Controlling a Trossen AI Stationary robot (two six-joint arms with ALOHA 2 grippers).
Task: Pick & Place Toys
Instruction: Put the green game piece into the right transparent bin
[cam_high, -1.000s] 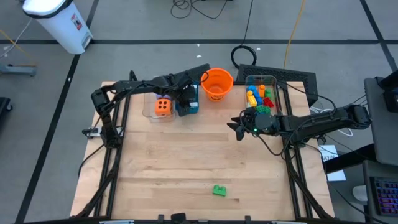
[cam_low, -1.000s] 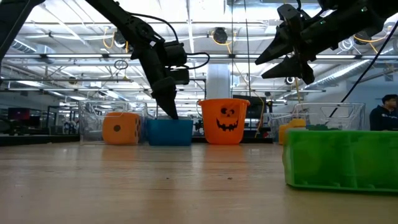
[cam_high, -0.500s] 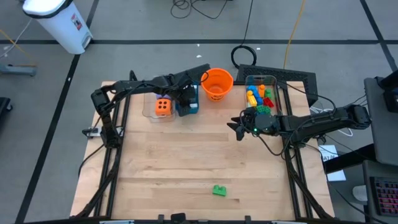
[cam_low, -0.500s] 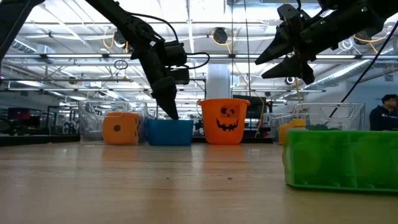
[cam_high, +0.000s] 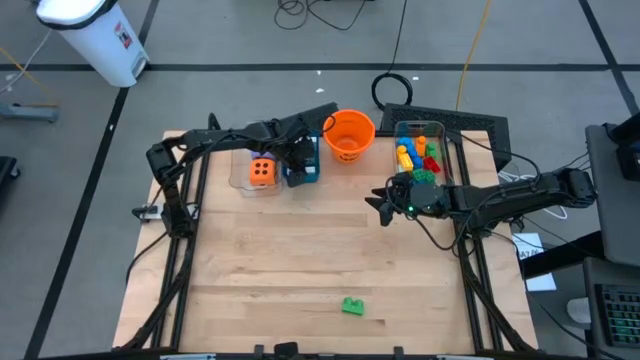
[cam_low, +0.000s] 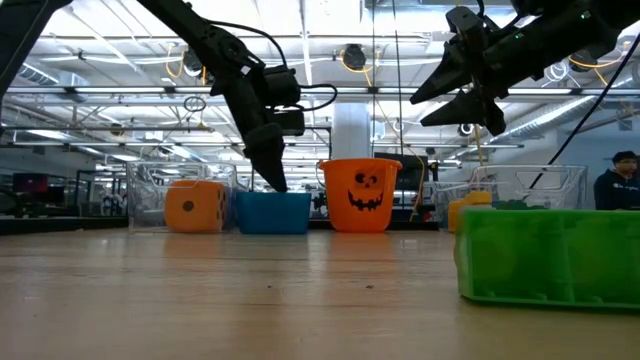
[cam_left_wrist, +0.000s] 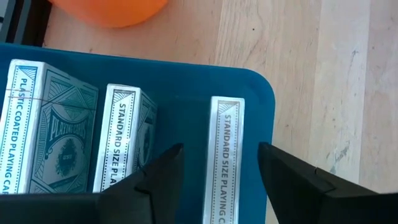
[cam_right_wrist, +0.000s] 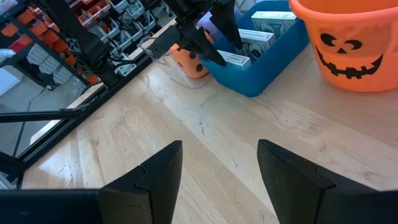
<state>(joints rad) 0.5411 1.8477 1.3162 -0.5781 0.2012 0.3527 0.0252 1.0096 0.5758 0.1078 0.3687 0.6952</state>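
From above, the left gripper (cam_high: 298, 168) hung over the teal box (cam_high: 308, 173); a green brick (cam_high: 352, 306) lay well apart at the near edge.

At table height, its tip dipped into the box beside the orange die (cam_low: 195, 206).

The left wrist view showed fingers (cam_left_wrist: 163, 174) apart, a card deck (cam_left_wrist: 223, 158) between them, untouched.

The right gripper (cam_right_wrist: 219, 167) stood open above bare table.
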